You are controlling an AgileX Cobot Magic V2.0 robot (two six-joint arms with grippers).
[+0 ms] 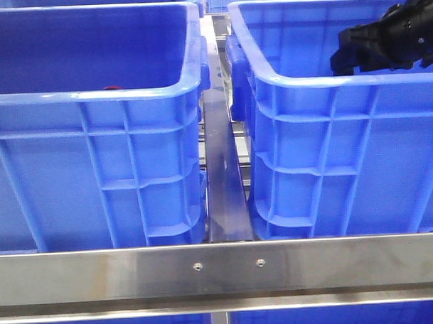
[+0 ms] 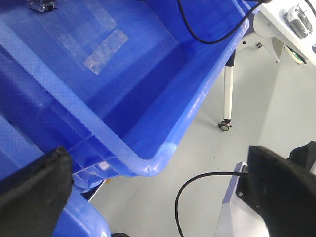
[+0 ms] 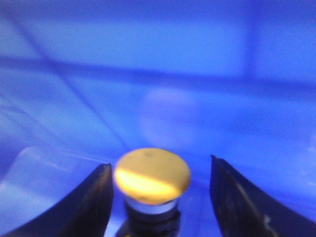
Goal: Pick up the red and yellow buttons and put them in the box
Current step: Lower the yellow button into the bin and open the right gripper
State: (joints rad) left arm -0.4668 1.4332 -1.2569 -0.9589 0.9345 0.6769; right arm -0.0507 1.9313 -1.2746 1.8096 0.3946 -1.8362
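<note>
A yellow button [image 3: 153,174], with a domed cap on a white and black body, stands between the fingers of my right gripper [image 3: 159,197]. The cap sits against one finger; a blue gap separates it from the other finger [image 3: 237,202], so the jaws are open. In the front view this gripper [image 1: 343,52] hangs at the rim of the right blue box [image 1: 330,165]. A sliver of red [image 1: 113,87] shows over the near rim of the left blue box [image 1: 95,159]. My left gripper [image 2: 158,197] is wide open over grey floor, beside a box corner [image 2: 148,163], holding nothing.
A steel rail [image 1: 220,265] crosses in front of both boxes, with a narrow metal strip [image 1: 223,176] between them. In the left wrist view a black cable [image 2: 197,182] loops over the floor near a caster leg [image 2: 227,98]. Clear tape patches [image 2: 103,47] line the box floor.
</note>
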